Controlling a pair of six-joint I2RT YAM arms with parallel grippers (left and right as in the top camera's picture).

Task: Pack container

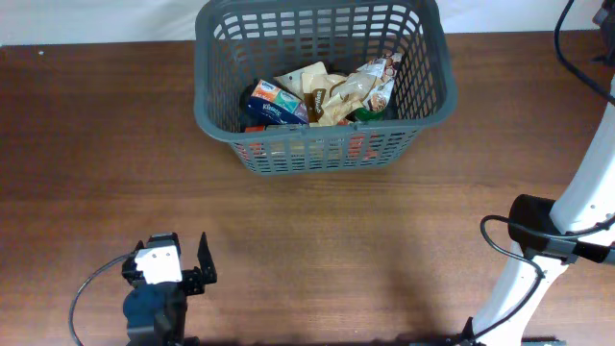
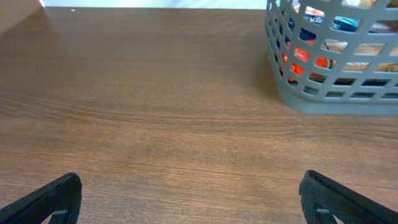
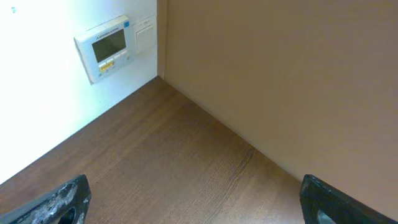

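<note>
Brown wood grain runs across the table [image 1: 96,144], and on its far side, a little right of the middle, you find the container [image 1: 317,163], standing upright with a blue tissue pack [image 1: 274,104] and some crumpled packets [image 1: 341,91] lying inside. I judge that the container is stiff but light plastic. With so little inside, it should slide easily on the smooth wood if you push it, so please do not lean on it. Its thick rim is the best place to take hold, because the slotted walls are thinner and may bend, and the plastic looks rather slippery. The packets seem soft and light. Your left end effector [image 2: 189,196] sits low near the front left of the table and points toward the far side, with the container ahead and to its right, well apart. Its jaws are spread wide and nothing is between them. Your right end effector [image 3: 193,199] is at the far right, turned away toward a wall corner with a small wall panel [image 3: 106,53]. It is also spread wide and empty.
</note>
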